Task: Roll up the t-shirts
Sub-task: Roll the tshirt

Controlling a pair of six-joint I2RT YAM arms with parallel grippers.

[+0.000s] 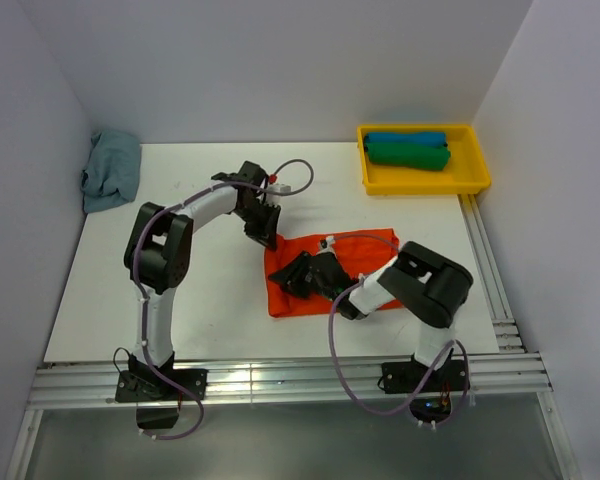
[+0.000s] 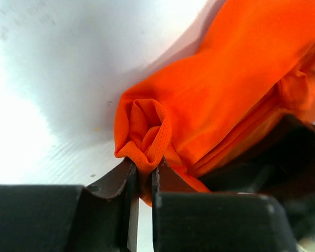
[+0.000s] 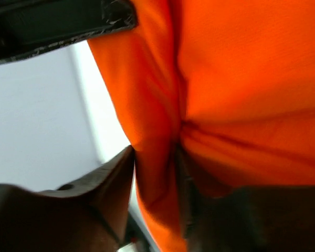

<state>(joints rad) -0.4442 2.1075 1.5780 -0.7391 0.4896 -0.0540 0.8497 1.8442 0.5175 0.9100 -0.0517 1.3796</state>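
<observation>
The orange-red t-shirt (image 1: pixel 365 255) lies partly folded on the white table in the top view. My left gripper (image 1: pixel 267 238) is shut on a bunched corner of it at its upper left edge; the wrist view shows the cloth (image 2: pixel 147 142) pinched between the fingers. My right gripper (image 1: pixel 298 277) is partly open around a fold of the same shirt (image 3: pixel 236 79) near its left middle. A green rolled shirt (image 1: pixel 408 156) and a blue rolled shirt (image 1: pixel 405 138) lie in the yellow tray. A dusty grey-blue shirt (image 1: pixel 111 169) lies crumpled at the far left corner.
The yellow tray (image 1: pixel 475 178) stands at the back right of the table. Grey walls close the back and both sides. Metal rails run along the near edge (image 1: pixel 280 378) and the right edge (image 1: pixel 492 280).
</observation>
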